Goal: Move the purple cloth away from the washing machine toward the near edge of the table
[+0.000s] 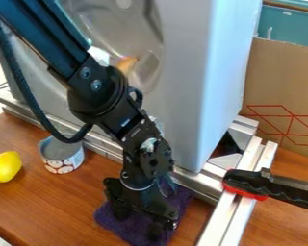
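Pincer [138, 224] is open, its two fingers standing apart, low at the purple cloth [132, 232]. This cloth lies on the wooden counter [50, 204]. To the left of the cloth are one can [64, 161] and, farther, one yellow lemon [5, 166].

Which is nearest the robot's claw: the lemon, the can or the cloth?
The purple cloth: it lies right beneath the claw, while the can and lemon sit off to one side.

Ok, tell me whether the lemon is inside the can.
No, the lemon lies on the wooden table, outside the can and apart from it.
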Controlling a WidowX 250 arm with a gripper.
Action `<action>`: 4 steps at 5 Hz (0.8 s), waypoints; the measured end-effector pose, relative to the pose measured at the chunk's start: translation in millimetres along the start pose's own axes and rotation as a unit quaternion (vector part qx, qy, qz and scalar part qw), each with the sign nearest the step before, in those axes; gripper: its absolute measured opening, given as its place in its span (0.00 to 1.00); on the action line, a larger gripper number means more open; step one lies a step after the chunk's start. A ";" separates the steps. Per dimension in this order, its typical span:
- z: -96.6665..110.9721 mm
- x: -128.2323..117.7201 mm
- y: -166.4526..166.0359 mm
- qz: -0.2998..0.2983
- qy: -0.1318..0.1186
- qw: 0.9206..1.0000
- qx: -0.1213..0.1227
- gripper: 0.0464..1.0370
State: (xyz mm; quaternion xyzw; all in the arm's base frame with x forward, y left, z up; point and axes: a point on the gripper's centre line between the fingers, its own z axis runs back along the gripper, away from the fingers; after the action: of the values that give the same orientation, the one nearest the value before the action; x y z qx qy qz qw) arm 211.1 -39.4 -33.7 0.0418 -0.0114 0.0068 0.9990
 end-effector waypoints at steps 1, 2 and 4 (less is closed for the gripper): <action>2.8 -40.7 11.8 -0.007 0.056 0.998 -0.001 0.96; 5.9 -75.7 21.4 -0.025 0.108 0.994 0.006 0.96; 9.0 -81.0 29.8 -0.040 0.095 0.995 0.012 0.96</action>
State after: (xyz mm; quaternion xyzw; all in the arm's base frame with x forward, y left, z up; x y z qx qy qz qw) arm 129.5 -11.5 -24.2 0.0531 0.0854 -0.0288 0.9945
